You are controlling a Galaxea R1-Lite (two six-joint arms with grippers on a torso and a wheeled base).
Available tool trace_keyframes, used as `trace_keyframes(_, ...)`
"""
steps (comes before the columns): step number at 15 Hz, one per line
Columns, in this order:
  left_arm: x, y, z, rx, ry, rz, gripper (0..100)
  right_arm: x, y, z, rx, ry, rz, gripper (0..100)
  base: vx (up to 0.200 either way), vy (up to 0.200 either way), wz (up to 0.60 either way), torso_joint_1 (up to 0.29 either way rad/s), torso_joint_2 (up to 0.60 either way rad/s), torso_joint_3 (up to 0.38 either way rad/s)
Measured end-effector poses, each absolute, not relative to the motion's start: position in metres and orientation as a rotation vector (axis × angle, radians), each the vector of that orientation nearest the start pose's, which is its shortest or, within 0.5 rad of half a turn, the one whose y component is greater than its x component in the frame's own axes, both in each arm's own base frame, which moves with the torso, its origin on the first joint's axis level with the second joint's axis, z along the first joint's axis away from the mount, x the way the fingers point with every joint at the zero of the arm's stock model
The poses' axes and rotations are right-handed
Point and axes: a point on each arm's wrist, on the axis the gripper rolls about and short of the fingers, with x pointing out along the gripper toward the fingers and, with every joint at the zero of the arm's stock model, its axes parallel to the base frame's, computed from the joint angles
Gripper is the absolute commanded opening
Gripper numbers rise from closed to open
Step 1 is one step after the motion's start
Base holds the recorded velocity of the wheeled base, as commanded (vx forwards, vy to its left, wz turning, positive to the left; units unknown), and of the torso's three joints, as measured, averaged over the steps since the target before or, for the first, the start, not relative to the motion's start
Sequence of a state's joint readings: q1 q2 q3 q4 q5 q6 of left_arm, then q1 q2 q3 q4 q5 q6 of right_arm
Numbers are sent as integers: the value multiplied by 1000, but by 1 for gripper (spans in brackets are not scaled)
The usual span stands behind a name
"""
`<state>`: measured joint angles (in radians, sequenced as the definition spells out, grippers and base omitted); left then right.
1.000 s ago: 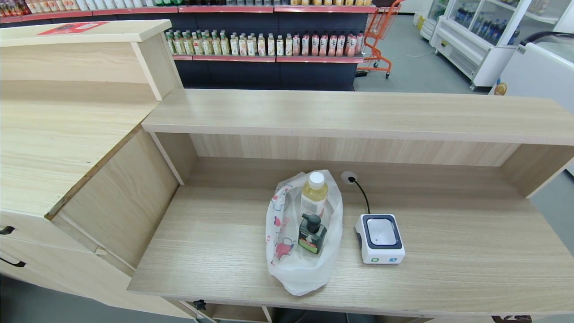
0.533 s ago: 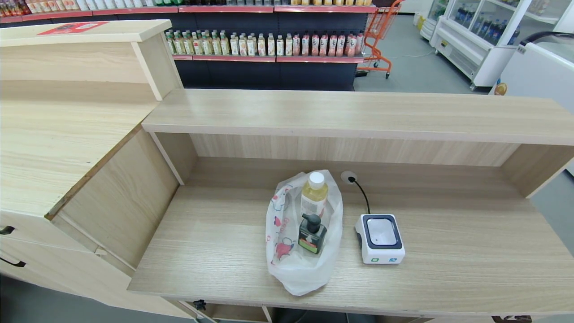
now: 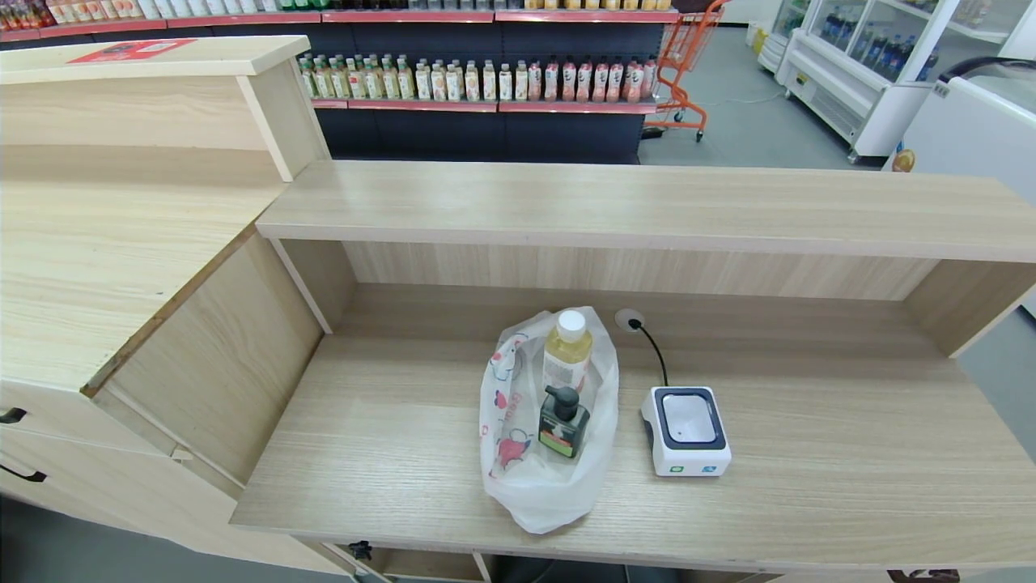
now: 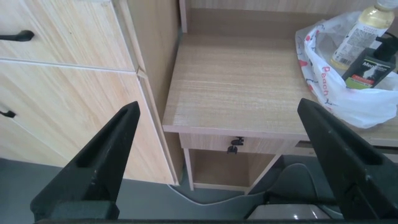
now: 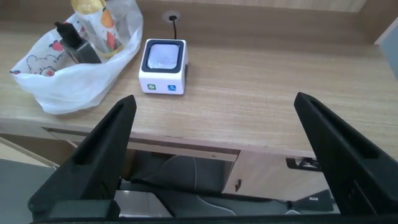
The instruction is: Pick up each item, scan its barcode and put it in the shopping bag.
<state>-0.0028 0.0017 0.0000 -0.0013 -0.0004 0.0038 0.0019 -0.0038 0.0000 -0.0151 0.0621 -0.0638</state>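
**Both items bagged; arms off the counter**

The shopping bag [image 3: 524, 495] lies slumped on the counter [image 3: 850, 453], its mouth open upward. Two items lie in it. The juice bottle [image 3: 566, 352] is at the 12 o'clock end with its white cap pointing away. The dark pump bottle [image 3: 563, 421] is just at the juice bottle's 6 o'clock, and the two are touching or nearly so. Thin plastic wraps round both.

The scanner [image 3: 686, 429] sits at 3 o'clock of the bag, just beside it, window facing up. Its cable [image 3: 654, 352] runs toward 11 o'clock to a grommet at the back.

The left gripper [image 4: 219, 106] hangs above the counter's near edge, about 7 o'clock of the bag. Its jaws are spread wide and hold nothing. The right gripper [image 5: 214, 98] hangs likewise above the edge at about 5 o'clock, jaws apart and empty.

Progress, as a judgement: every item seen is already in the bag, so picking and bagging look finished. The frames cannot show whether each barcode registered. Nothing further appears to be in hand.
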Motion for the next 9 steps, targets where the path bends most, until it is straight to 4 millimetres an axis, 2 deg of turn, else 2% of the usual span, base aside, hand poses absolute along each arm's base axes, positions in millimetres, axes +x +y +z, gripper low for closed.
trace_keyframes(8,-23,0,76,15,0,-4,100,-23,1,77,-64,-21,62,100,0,-200,0,5,5,-2)
trace_keyframes(9,-23,0,76,10,0,-3,100,-23,1,77,-65,-21,62,100,0,0,0,0,0,0)
